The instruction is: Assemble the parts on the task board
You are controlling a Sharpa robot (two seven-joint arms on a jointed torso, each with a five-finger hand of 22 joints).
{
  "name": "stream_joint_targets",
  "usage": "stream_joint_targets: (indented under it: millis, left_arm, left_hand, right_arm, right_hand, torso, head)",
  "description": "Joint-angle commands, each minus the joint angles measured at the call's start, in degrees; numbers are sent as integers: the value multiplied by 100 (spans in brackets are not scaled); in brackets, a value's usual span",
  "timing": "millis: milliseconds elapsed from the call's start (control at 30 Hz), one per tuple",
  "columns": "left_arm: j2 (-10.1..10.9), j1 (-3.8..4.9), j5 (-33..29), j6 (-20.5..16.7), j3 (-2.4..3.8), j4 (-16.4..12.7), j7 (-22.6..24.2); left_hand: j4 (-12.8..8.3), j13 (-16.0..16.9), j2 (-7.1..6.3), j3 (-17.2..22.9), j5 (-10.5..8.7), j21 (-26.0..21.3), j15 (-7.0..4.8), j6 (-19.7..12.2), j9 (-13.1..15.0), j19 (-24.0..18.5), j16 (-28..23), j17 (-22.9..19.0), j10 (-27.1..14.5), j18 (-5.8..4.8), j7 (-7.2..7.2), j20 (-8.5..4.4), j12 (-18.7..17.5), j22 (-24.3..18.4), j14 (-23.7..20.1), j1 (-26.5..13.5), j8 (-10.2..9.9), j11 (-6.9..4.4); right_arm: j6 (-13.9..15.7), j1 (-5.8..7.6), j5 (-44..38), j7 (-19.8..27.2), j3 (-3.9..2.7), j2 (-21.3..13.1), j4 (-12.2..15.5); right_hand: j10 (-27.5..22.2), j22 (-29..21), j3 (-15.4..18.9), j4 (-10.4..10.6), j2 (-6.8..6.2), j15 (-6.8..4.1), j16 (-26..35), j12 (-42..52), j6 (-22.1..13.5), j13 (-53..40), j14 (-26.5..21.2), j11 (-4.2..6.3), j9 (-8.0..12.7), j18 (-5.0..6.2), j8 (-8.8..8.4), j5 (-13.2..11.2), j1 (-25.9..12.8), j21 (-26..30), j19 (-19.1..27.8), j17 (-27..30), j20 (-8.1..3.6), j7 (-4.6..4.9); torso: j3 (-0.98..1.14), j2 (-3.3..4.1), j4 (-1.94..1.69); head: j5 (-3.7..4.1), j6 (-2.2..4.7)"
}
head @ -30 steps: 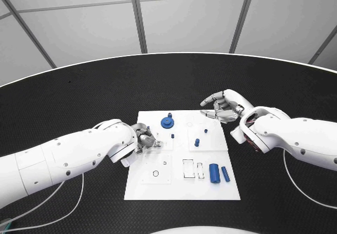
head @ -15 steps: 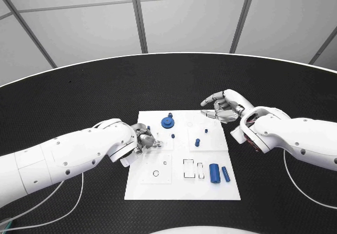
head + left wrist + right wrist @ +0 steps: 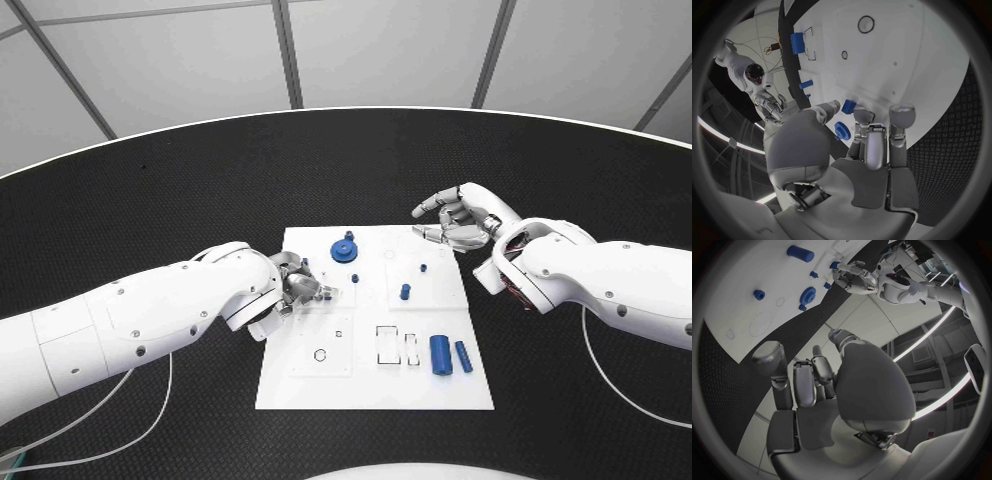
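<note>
Currently the white rectangular task board (image 3: 372,385) lies mid-table with most small blue plastic parts loose or only partly seated. The blue toothed gear with its hub (image 3: 343,250) sits near the board's far edge, a short blue peg (image 3: 404,292) stands just right of centre, and two blue cylinders — one thick (image 3: 440,355), one thin (image 3: 463,356) — lie side by side near the right edge, next to empty rectangular slots (image 3: 388,345).

The left hand (image 3: 299,284) rests over the board's left edge, fingers curled down toward the surface. In the left wrist view its fingertips (image 3: 902,111) are extended and slightly apart, the gear (image 3: 842,131) lying on the board clear of the hand; whether it pinches anything I cannot tell.

The right hand (image 3: 456,222) hovers off the board's far-right corner, fingers loosely curled, nothing visibly in it.

My read: an early step — the left hand is working around the small parts on the board's left side. The next move likely needs a firm pinch on one part, then alignment over its socket.
</note>
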State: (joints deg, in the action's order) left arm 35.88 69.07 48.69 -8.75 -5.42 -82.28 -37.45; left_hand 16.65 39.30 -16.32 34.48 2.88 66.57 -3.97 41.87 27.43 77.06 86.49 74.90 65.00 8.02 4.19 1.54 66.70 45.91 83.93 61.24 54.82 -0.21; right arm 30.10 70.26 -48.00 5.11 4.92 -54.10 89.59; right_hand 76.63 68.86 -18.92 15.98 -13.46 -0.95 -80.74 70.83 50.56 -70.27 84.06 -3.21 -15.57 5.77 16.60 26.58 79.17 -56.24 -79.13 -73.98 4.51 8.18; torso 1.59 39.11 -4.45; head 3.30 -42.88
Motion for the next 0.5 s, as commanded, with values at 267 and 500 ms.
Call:
stream_joint_targets:
  millis: [267,500]
  left_arm:
    - [-29,1,-4,1,0,7,-1]
    - [-44,1,-4,-14,1,42,-23]
  left_hand:
    - [1,15,21,-95,5,29,14,-41,-20,-34,28,602,-25,-18,-3,-3,46,4,388,-52,39,11]
    - [2,35,58,-129,6,41,12,-34,-32,-28,27,599,-10,-21,-9,-4,62,25,388,-41,53,7]
  right_arm:
    - [-2,-5,0,1,0,1,-3]
    - [-4,-7,0,0,0,3,-6]
  right_hand:
    - [33,5,-34,14,-43,-32,27,37,21,-5,231,4,5,77,25,20,-27,12,-44,-5,-2,15]
    - [33,5,-34,14,-43,-32,27,37,21,-5,231,4,5,77,25,20,-27,12,-44,-5,-2,15]
  torso:
    - [-5,-1,1]
    - [-3,1,2]
  head:
    - [10,6]
    - [14,9]
